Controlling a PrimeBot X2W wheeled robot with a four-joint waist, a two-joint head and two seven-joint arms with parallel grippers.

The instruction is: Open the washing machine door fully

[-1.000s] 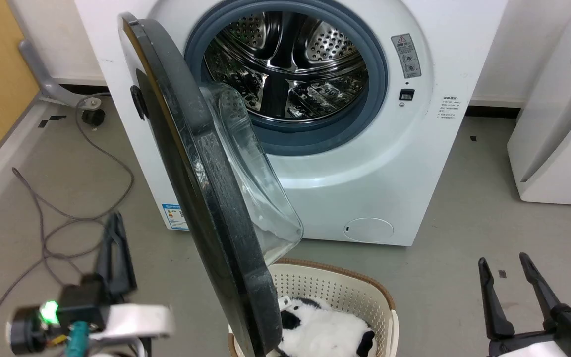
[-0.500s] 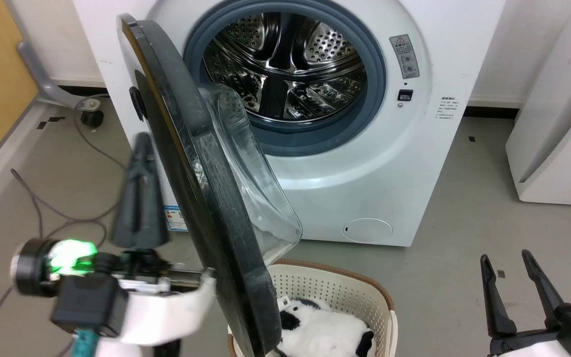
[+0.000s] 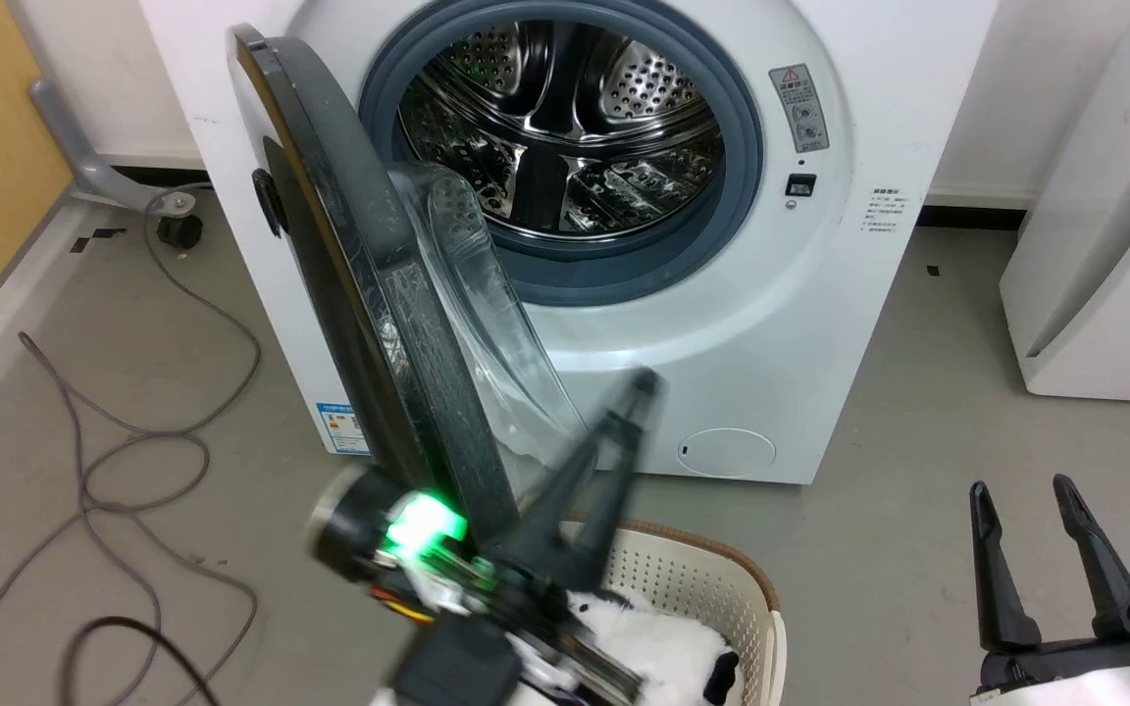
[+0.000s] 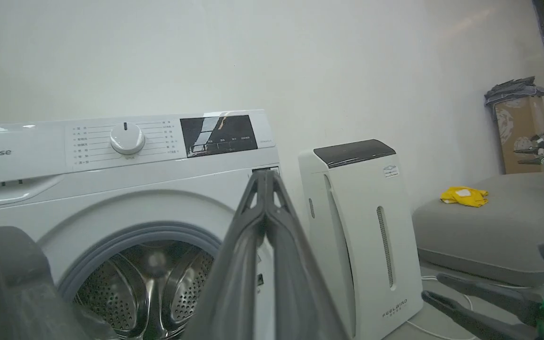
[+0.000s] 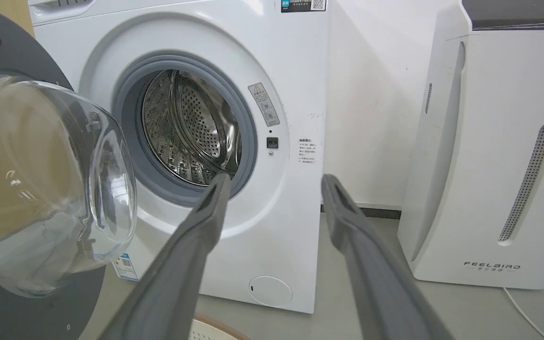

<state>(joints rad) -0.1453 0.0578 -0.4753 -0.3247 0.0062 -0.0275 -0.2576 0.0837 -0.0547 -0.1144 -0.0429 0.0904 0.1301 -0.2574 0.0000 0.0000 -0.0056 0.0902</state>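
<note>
1 washing machine door [image 3: 398,294] — roughly half open, standing edge-on off the left side of the washing machine [image 3: 800,324], drum [image 3: 565,127] exposed, full swing outstanding; left gripper [image 3: 642,384] pressed together just inside the door; right gripper [image 3: 1020,484] spread, empty.

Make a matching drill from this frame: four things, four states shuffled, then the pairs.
1. door
2. left gripper
3. right gripper
4. basket

A. fingers apart
B. holds a black-and-white plush
C. fingers closed together
D. partly open

Pairs: 1-D, 2-C, 3-A, 4-B
</note>
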